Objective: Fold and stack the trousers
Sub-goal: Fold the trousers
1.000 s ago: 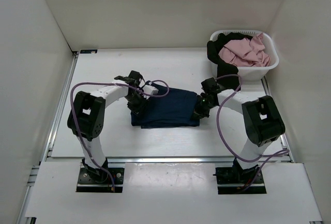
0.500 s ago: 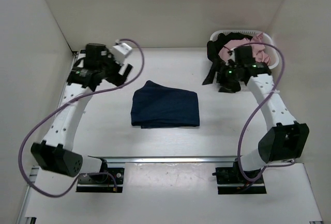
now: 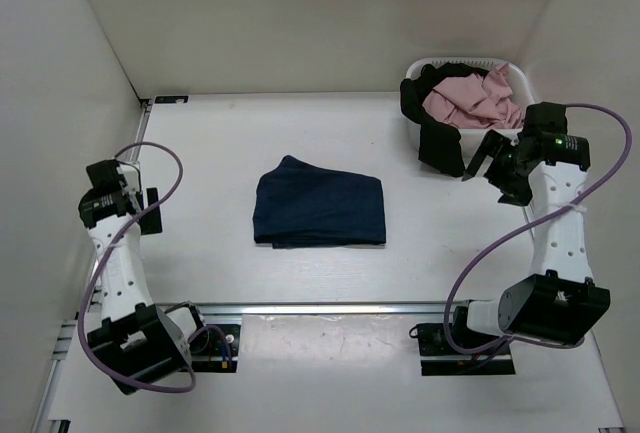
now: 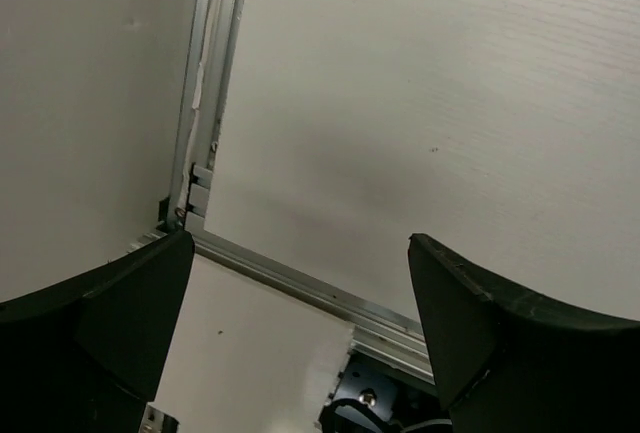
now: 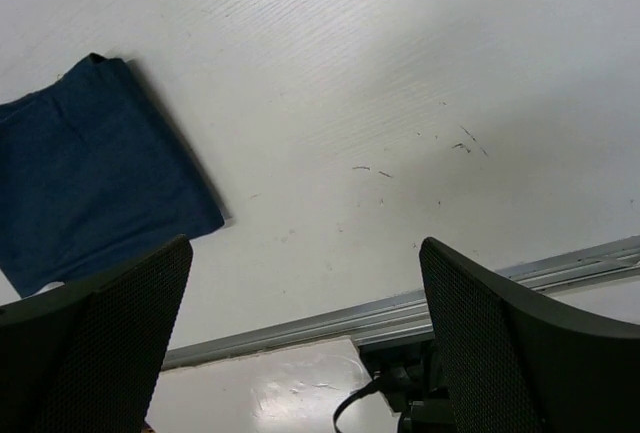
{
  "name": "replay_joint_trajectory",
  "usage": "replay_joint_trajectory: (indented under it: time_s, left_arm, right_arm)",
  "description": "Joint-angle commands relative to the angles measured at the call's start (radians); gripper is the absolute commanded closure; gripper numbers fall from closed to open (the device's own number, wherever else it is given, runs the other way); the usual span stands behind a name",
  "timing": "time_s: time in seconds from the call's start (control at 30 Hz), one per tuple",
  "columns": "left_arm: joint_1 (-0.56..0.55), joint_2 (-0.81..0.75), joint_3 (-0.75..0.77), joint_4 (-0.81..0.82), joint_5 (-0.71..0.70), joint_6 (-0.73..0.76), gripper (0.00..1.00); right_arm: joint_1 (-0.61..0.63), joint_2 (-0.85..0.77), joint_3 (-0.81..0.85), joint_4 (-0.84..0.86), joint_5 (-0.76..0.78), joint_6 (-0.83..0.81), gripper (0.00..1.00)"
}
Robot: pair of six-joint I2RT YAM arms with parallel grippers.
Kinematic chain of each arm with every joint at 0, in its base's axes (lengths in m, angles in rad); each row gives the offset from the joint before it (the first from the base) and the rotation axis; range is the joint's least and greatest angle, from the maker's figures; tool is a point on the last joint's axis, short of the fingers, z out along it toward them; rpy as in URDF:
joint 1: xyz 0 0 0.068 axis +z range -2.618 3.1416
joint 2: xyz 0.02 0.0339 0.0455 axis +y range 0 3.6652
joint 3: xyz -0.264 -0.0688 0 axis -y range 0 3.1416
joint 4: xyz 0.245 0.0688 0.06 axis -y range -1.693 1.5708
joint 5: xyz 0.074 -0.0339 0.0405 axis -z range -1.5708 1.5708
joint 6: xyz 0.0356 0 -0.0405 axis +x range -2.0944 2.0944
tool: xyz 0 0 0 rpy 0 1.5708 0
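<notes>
The trousers [image 3: 320, 210] lie as a folded dark navy rectangle in the middle of the table, touched by neither gripper. Their right corner shows in the right wrist view as the trousers [image 5: 90, 173] at the left. My left gripper [image 3: 143, 211] hangs far out at the table's left edge, well away from them. Its jaws stand open with nothing between them, seen as the left gripper [image 4: 300, 283] over bare table and rail. My right gripper [image 3: 483, 156] is near the basket on the right. The right gripper [image 5: 305, 293] is open and empty too.
A white basket [image 3: 520, 133] stands at the back right. It holds a pink garment [image 3: 470, 98], and a black garment [image 3: 437, 141] hangs over its left rim close to my right gripper. White walls enclose the table. An aluminium rail [image 4: 300, 288] runs along the near edge.
Both grippers were down at the ends of the trousers and have let go. The arms swung up and back, then out to the left and right sides, jaws open.
</notes>
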Motion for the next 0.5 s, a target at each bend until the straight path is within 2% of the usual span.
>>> replay_joint_trajectory:
  time_s: [0.0,0.17,0.47]
  left_arm:
    - [0.048,-0.066,-0.018,-0.003,0.112,-0.051,0.0]
    - [0.083,-0.066,0.022,-0.003,0.083,-0.051,0.0]
    - [0.083,-0.066,0.031,-0.021,0.13,-0.051,0.0]
  right_arm:
    - [0.002,-0.033,-0.016,-0.004,0.024,-0.014,0.01]
    - [0.002,-0.042,-0.025,0.006,0.002,-0.014,0.01]
    - [0.002,-0.122,-0.084,0.015,0.048,-0.023,0.01]
